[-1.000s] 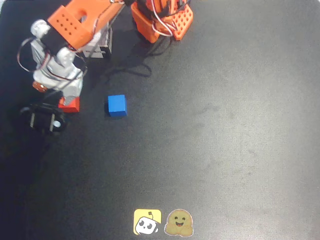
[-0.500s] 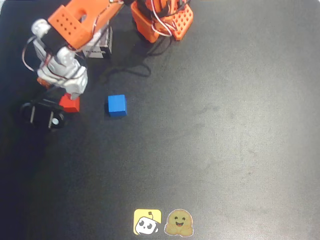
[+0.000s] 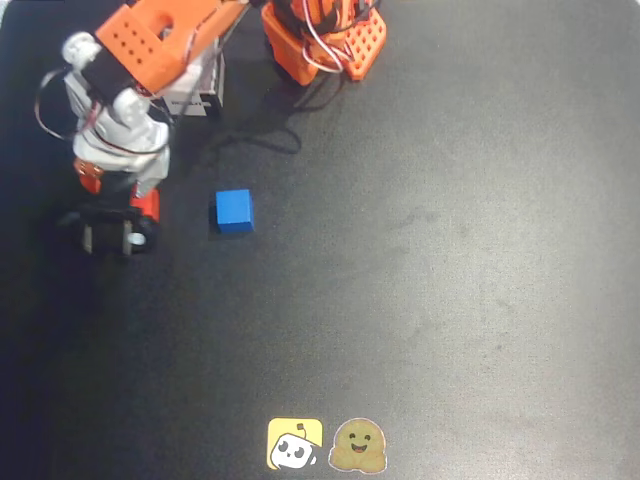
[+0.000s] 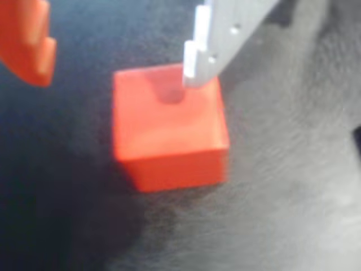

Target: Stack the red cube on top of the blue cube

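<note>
In the overhead view the arm covers most of the red cube (image 3: 147, 203), leaving a small orange-red sliver at the lower edge of the white wrist, toward 9 o'clock of the frame; the hand (image 3: 138, 200) is only partly hidden under the arm's own body here, though its fingers are hard to make out. The blue cube (image 3: 234, 211) lies fully exposed on the black surface (image 3: 450, 280), a plain matte bright blue block just at 3 o'clock from the red one, apart from it. In the wrist view the red cube (image 4: 169, 127) sits blurred on the dark surface, matte with plain faces. The hand (image 4: 113, 59) is part open: the grey finger (image 4: 217, 42) overlaps the cube's top edge at 1 o'clock, while the orange finger (image 4: 28, 42), cut off by the frame, stands clear of it at 10 o'clock.
</note>
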Motion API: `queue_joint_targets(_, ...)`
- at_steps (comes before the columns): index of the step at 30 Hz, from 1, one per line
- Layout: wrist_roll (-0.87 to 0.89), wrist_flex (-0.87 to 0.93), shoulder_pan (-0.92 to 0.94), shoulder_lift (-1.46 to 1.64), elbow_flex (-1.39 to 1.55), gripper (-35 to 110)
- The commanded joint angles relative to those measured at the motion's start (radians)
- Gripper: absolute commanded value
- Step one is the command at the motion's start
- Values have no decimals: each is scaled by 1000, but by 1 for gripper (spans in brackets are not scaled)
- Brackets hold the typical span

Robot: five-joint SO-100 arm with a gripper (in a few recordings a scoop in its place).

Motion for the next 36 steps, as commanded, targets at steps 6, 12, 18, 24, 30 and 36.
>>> queue_joint_targets(6, -49, -3, -32, 40, -8, 20)
queue_joint_targets(12, -35, -6, -52, 2, -2, 27)
queue_joint_targets(18, -9, -48, -61, -38, 29, 27)
queue_joint_targets(24, 9, -67, -60, -101, 32, 27)
queue_joint_targets(30, 15, -100, -54, -143, 34, 24)
queue_joint_targets(36, 21, -98, -51, -156, 29, 11)
